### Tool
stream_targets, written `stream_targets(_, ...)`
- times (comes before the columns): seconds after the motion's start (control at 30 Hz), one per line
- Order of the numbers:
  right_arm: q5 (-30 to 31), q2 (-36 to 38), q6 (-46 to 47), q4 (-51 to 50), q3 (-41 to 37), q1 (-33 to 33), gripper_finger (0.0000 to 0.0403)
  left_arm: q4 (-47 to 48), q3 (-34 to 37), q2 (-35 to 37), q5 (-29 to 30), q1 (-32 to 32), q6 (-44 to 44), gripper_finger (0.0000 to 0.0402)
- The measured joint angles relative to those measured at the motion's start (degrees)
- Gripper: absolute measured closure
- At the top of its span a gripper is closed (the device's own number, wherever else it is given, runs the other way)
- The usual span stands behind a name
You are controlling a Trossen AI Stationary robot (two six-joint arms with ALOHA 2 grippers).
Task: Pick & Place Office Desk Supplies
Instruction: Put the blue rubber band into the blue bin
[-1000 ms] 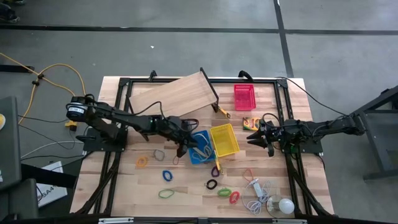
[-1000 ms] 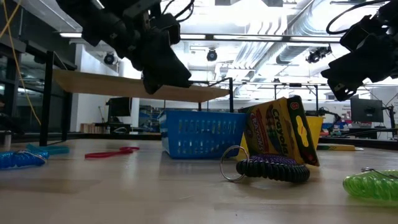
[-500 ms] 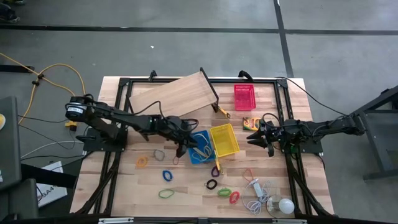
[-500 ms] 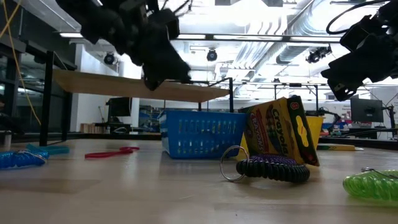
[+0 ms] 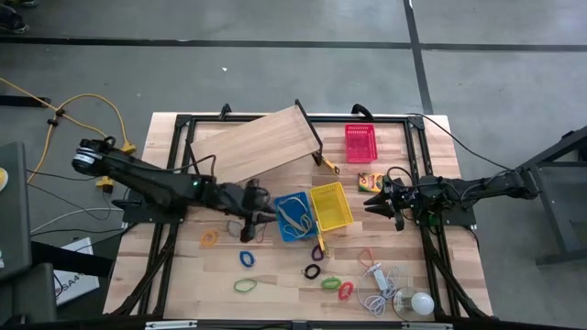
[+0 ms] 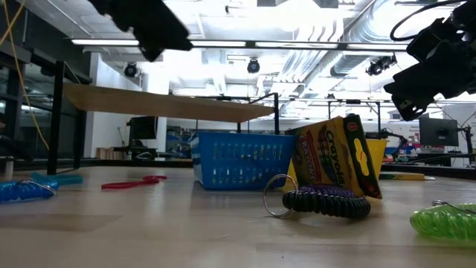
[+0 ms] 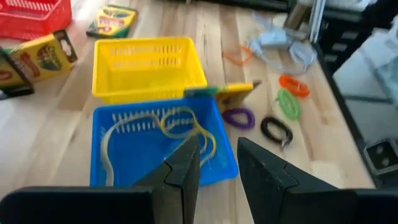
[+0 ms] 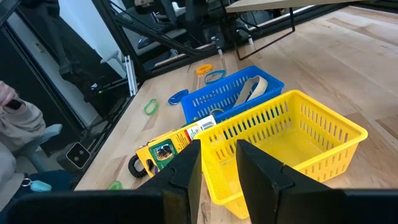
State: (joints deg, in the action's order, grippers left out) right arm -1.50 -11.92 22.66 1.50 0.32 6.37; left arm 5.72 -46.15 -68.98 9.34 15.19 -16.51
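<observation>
The blue basket point(image 5: 293, 218) point(image 7: 155, 146) holds a tan loop and a yellow loop point(image 7: 186, 127). The yellow basket point(image 5: 330, 205) point(image 8: 286, 143) stands right of it, and the red basket point(image 5: 359, 142) stands farther back. A crayon box point(image 6: 338, 160) leans upright against the yellow basket. Another crayon box point(image 5: 371, 181) lies flat. Loose rubber-band loops point(image 5: 313, 271) lie on the near table. My left gripper point(image 5: 255, 213) point(image 7: 217, 165) hovers open, just left of the blue basket. My right gripper point(image 5: 378, 199) point(image 8: 217, 165) waits open, right of the yellow basket.
The tilted wooden board point(image 5: 257, 145) on black legs rises behind the baskets. A white bulb point(image 5: 421, 302) with its cord lies at the near right corner. Black frame rails point(image 5: 431, 257) run along both table sides. Bare wood shows at the near left point(image 5: 183, 275).
My left gripper has drawn back from above the blue basket toward the table's left and has risen; its arm has swung left with it. The baskets, the loops and my right arm have stayed where they were.
</observation>
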Motion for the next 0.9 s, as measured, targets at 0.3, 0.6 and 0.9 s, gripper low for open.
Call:
stream_targets(0.3, 0.00, 0.00, 0.02, 0.00, 0.00, 0.00, 0.0314, 16.24, 0.00, -0.85, 2.46, 8.14, -8.77, 0.0297)
stream_targets(0.6, -0.02, -0.02, 0.02, 0.00, 0.00, 0.01, 0.0314, 28.53, 0.04, -4.05, 5.36, 15.98, -17.53, 0.0297)
stream_targets(0.9, -0.08, -0.02, 0.00, 0.00, 0.00, 0.01, 0.0314, 32.74, 0.11, -8.65, 12.88, 24.65, -22.66, 0.0297)
